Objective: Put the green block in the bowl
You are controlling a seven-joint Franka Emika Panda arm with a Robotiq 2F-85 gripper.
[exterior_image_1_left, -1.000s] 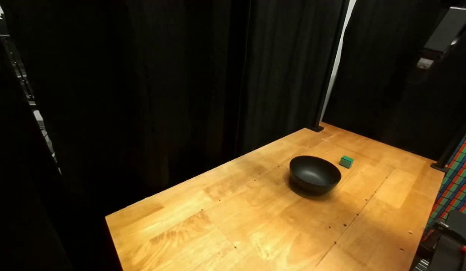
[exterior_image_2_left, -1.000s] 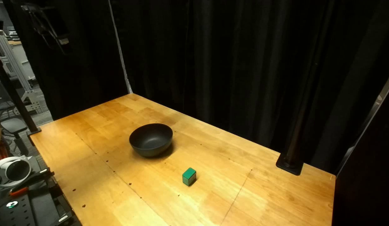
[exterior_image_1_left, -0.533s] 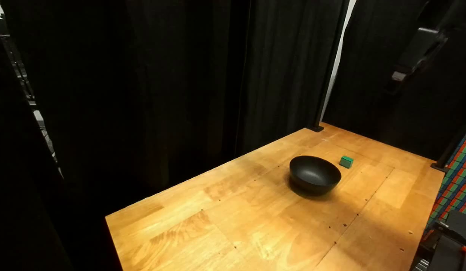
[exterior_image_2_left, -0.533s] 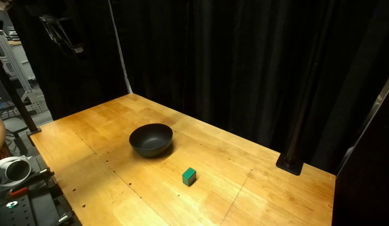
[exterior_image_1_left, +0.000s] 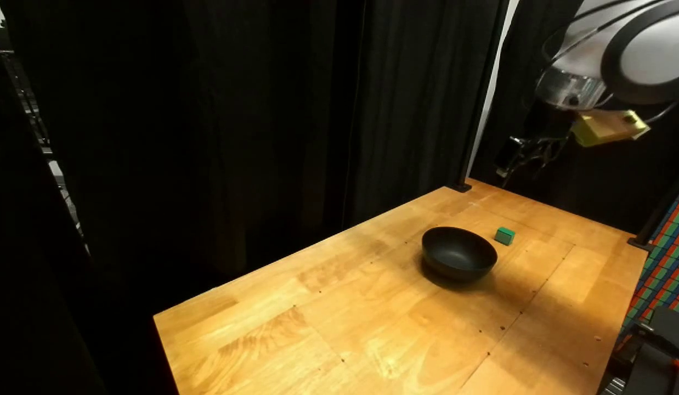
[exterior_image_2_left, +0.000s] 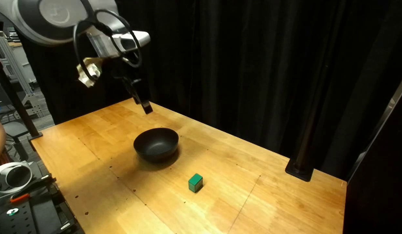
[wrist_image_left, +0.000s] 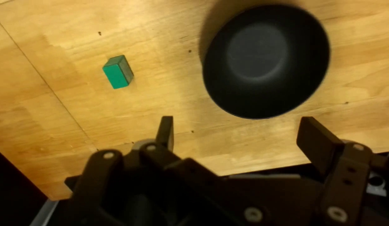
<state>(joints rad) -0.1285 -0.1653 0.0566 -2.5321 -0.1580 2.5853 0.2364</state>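
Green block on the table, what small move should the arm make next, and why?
Probably shift the open end effector toward the green block, leftward in the wrist view. There the block lies left of the gap between the jaws, which stand wide apart and hold nothing, while the black bowl mostly lines up with that gap, so lowering now would likely miss the block.

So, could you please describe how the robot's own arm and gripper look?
The arm is white and rounded; a dark ring frames a pale round cap whose faint marking is unreadable. Further along are looping black cables, a silvery section and a yellowish block. The gripper is almost black, with jointed links, pale round fasteners and two blocky fingers.
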